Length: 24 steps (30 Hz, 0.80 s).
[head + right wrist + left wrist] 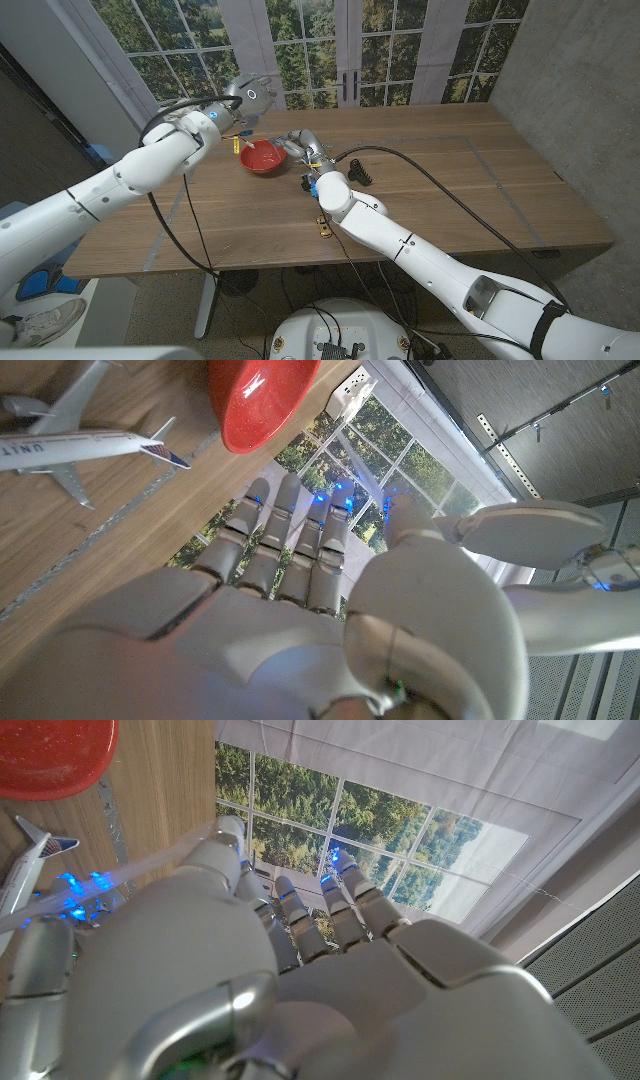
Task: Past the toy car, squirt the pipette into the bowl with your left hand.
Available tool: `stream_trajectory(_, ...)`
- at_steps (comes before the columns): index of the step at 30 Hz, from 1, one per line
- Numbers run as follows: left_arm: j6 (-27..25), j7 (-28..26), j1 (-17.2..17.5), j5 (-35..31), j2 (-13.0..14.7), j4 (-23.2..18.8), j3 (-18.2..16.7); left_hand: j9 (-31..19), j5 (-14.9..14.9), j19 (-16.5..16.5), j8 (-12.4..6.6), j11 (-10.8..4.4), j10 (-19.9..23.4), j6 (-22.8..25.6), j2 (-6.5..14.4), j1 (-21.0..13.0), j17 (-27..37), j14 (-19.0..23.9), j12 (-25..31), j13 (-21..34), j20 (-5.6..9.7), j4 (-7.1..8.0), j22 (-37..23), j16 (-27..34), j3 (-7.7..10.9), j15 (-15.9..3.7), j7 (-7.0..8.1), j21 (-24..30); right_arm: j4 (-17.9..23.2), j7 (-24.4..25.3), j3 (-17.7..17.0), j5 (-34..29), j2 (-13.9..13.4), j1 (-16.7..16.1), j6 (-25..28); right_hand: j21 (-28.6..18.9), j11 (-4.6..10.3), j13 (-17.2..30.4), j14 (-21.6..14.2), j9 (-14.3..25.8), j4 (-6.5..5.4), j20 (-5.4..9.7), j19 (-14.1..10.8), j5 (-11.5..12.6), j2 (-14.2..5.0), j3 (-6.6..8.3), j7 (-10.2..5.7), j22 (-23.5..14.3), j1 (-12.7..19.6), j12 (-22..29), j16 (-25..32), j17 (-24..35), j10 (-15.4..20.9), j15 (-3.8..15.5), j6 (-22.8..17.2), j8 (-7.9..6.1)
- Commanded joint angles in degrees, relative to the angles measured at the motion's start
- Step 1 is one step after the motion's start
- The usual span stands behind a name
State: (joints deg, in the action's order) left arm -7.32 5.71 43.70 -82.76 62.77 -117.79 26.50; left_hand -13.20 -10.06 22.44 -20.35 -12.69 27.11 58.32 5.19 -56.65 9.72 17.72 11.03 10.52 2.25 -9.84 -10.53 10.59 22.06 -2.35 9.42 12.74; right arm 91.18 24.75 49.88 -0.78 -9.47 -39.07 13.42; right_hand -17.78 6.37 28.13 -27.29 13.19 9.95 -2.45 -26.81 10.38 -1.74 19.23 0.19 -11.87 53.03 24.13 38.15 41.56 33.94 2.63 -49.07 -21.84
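Left hand [228, 118] was raised at the far left of the wooden surface [450, 190], just left of the red bowl [263, 157], gripping a pipette [236, 142] with its clear end pointing toward the bowl rim. A toy airplane [80, 448] lay near the bowl. Right hand [305, 147] sat just right of the bowl, holding nothing, fingers extended. A small toy car [324, 227] sat nearer, beside the right arm.

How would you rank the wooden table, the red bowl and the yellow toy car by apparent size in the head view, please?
Largest to smallest:
1. wooden table
2. red bowl
3. toy car, clearly smallest, though it lies nearer the camera than the bowl.
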Motion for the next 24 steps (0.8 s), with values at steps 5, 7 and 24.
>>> stream_trajectory(5,-0.08,-0.26,0.21,0.43,-0.2,-0.05,-0.05,-0.08,-0.44,-0.29,-0.34,0.09,0.18,0.21,0.31,-0.55,0.19,0.37,-0.09,0.12,0.73,0.17,-0.18,-0.16,-0.33,-9.42,0.4,-0.03,-2.14,1.84,0.19,-1.07,1.27,-0.34,-3.2,-0.72,0.38,1.29,-1.33,0.99,0.31,0.28,-0.95,0.07,0.65,0.36,-0.42,-0.32,2.58,1.41,0.65,0.72,1.79,6.08,-1.63,-1.22)
stream_trajectory(7,0.09,-0.3,0.1,0.59,-0.24,0.05,0.0,-0.08,-0.45,-0.31,-0.35,0.09,0.19,0.21,0.32,-0.56,0.19,0.37,-0.09,0.12,0.74,0.17,-0.18,-0.16,-0.35,-9.41,0.36,-0.04,-2.47,2.03,0.17,-1.14,1.48,-0.39,-3.65,-0.86,0.47,1.57,-1.6,1.19,0.43,0.37,-1.11,0.12,0.65,0.53,-0.61,-0.34,3.25,1.59,0.74,0.87,1.78,6.15,-1.93,-1.49)
stream_trajectory(24,0.47,-0.82,-0.52,0.54,-0.41,0.74,0.46,-0.09,-0.45,-0.3,-0.4,0.09,0.18,0.14,0.35,-0.58,0.18,0.29,-0.09,0.12,0.73,0.17,-0.18,-0.17,-0.6,-9.41,0.4,-0.04,-4.87,2.58,-0.3,-1.34,2.39,-0.63,-7.6,-2.19,1.91,4.51,-4.78,2.87,-0.36,1.29,-2.04,0.22,-0.63,1.42,-0.55,-0.57,5.98,5.05,1.48,2.36,5.52,8.07,-7.12,-4.95)
